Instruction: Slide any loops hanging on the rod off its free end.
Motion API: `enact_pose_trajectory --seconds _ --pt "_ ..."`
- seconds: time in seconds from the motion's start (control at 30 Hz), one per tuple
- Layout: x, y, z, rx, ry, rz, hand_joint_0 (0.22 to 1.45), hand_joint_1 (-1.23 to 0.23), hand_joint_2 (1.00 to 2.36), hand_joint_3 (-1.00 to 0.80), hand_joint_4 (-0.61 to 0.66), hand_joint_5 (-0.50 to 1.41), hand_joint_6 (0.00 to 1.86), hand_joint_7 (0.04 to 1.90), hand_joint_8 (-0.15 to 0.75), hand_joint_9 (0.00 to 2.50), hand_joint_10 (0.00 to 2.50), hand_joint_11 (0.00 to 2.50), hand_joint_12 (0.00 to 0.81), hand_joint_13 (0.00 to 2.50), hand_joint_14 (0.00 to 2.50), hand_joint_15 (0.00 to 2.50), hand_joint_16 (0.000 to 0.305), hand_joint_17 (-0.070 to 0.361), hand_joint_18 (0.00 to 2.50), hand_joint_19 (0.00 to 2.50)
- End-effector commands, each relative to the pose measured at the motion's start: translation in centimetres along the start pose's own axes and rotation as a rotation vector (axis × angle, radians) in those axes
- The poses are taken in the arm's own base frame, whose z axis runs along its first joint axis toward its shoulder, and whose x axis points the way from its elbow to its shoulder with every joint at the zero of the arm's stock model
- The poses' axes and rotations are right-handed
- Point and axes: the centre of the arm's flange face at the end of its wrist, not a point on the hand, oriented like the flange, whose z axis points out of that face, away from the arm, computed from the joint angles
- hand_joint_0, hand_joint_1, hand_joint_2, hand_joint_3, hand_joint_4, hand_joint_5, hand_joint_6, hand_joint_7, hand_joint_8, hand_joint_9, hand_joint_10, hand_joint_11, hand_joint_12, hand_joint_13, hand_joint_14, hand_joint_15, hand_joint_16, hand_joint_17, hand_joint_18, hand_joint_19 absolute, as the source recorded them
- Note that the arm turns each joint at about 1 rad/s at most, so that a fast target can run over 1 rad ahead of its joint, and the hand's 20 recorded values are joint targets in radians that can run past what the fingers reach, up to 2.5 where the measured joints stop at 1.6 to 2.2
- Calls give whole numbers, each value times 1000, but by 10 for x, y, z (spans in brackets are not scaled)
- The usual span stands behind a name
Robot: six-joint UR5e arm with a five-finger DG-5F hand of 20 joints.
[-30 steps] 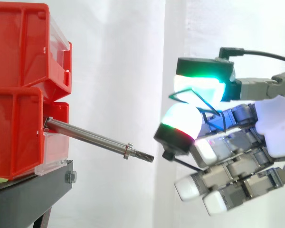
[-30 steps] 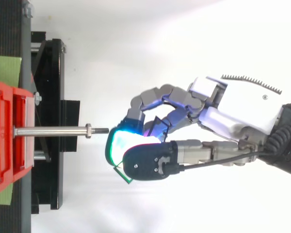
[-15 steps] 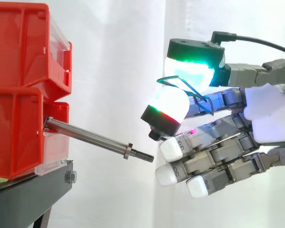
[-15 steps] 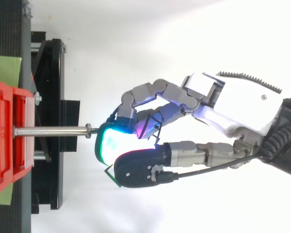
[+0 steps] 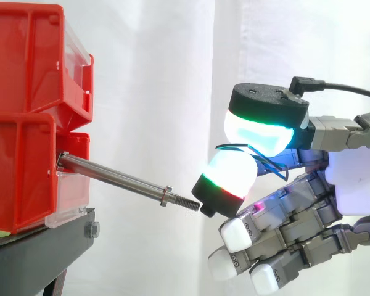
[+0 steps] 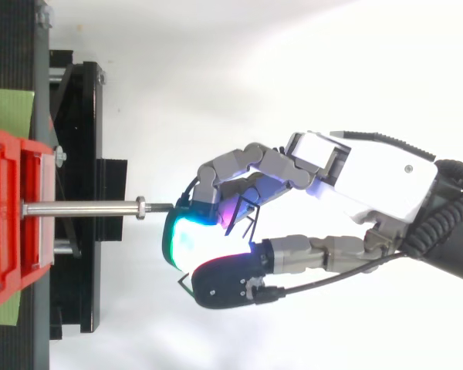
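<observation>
Two glowing fingers [image 5: 259,132] are pressed pad to pad, the upper one green and white, the lower one white with a red rim, and they pinch a thin dark loop [image 5: 234,146] whose wire pokes out on either side of the pinch. The other fingers are curled underneath with white tips and hold nothing that I can see. From above, the hand [image 6: 370,181] reaches in from the right. The loop is off the rod [image 5: 117,179], just beyond its free end. The dark back of the lower pinching finger sits just beside the threaded tip [image 5: 186,203], past the small nut [image 5: 166,196]. The steel rod slopes down from the lower of two stacked red bins [image 5: 18,172], which rest on a black stand [image 5: 37,253] before a white curtain [image 5: 148,92].
</observation>
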Motion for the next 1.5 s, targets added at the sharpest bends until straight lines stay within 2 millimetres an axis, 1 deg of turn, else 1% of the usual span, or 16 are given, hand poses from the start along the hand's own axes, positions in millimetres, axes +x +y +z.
enact_pose_trajectory --seconds 0.0,0.27,0.33,0.37,0.43,0.5,0.53,0.67,1.0,1.03,1.1,1.13,1.2,1.23,1.3,1.47 --pt "0 0 1 -6 6 -17 621 -677 1017 -280 94 -169 944 1033 301 870 19 452 365 708 17 380 56 126 616 485" --pt "0 0 1 -6 6 -17 601 -634 1014 -304 104 -169 939 1042 317 877 18 428 366 720 16 389 57 128 602 497" --pt "0 0 1 -5 6 -18 595 -620 1014 -304 109 -168 939 1035 322 923 19 454 366 719 17 389 57 128 600 497" --pt "0 0 1 -3 6 -19 594 -616 1014 -301 112 -168 937 1047 323 969 21 507 368 723 18 394 57 129 598 500" --pt "0 0 0 -2 6 -20 592 -613 1015 -298 118 -167 935 1051 330 1129 30 726 374 738 19 410 57 128 594 507" --pt "0 0 0 -2 6 -20 594 -611 1015 -301 118 -168 933 1075 298 1260 38 1057 381 781 19 474 57 129 596 510" --pt "0 0 0 -2 6 -20 595 -610 1014 -302 115 -168 933 1074 288 1288 39 1126 382 783 21 488 57 128 596 519" --pt "0 0 1 -3 6 -19 597 -608 1015 -302 117 -169 934 1072 272 1290 36 1211 385 794 20 501 57 128 599 516" --pt "1 0 0 -6 6 -26 605 -612 1014 -307 121 -171 936 1060 243 1401 30 1532 390 851 22 558 57 129 622 527" --pt "1 0 0 -6 6 -29 605 -613 1014 -305 118 -171 935 1062 248 1396 30 1528 389 850 22 564 57 129 622 527" --pt "1 0 0 -6 4 -33 608 -617 1014 -308 116 -172 936 1057 257 1315 33 1399 388 847 23 549 57 129 626 526" --pt "1 0 1 -7 4 -32 609 -618 1015 -309 115 -171 937 1052 270 1252 34 1271 385 840 21 533 57 129 628 516" --pt "1 1 1 -8 4 -31 611 -626 1015 -300 111 -171 937 1044 294 1066 31 877 374 796 19 463 57 129 635 506" --pt "1 1 1 -10 4 -30 611 -628 1015 -297 108 -171 937 1045 295 1023 29 812 371 783 18 450 57 129 636 504" --pt "2 1 1 -12 5 -28 613 -640 1015 -294 99 -171 936 1032 299 858 22 534 358 755 16 380 57 129 642 495" --pt "1 1 1 -13 3 -27 611 -659 1014 -299 88 -177 915 1013 287 818 19 461 354 747 16 372 57 129 643 495"
